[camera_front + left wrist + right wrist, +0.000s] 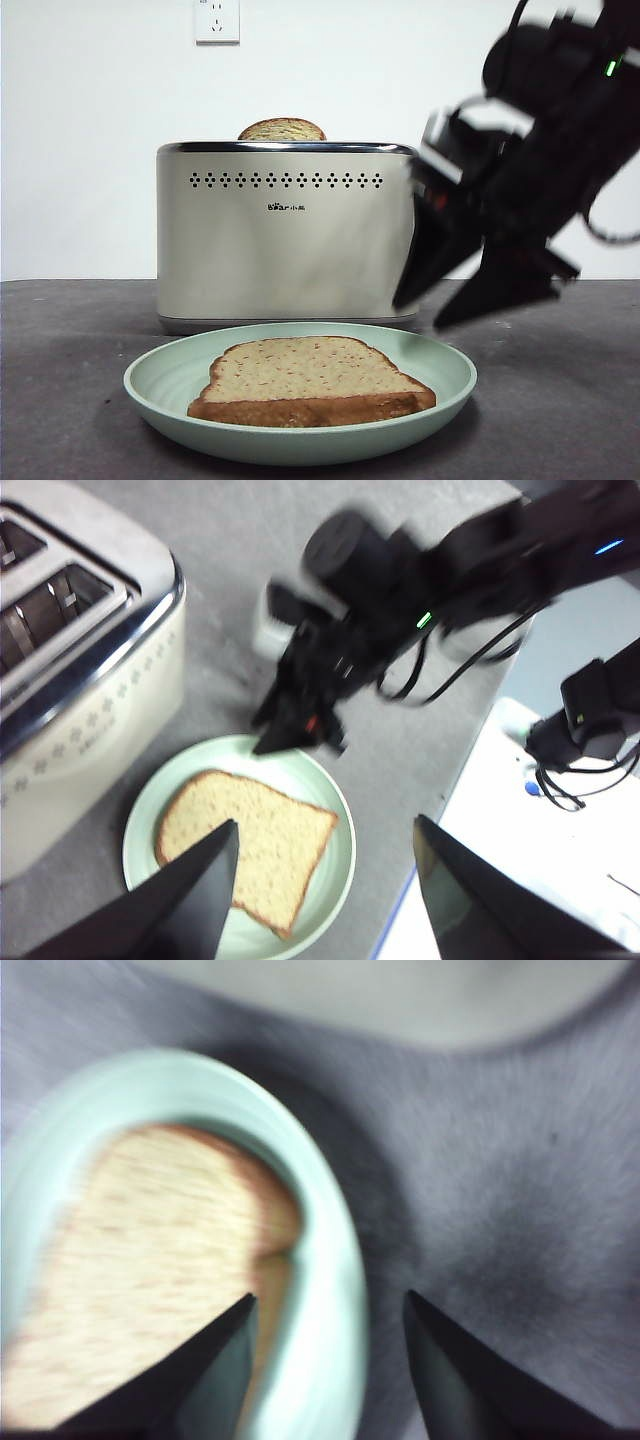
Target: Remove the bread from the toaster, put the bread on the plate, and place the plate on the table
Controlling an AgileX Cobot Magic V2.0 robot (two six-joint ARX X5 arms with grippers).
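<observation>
The toaster [285, 240] bears a small "Bear" logo on its front, followed by unreadable characters.

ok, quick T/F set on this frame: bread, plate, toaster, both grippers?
1. The bread lies flat on the plate. True.
2. The toaster is empty. False: a second slice sticks out of it.
3. The right gripper holds the bread. False: open, empty, above the plate's rim.
4. The plate rests on the table. True.
5. The left gripper is shut. False: open, holding nothing.
</observation>
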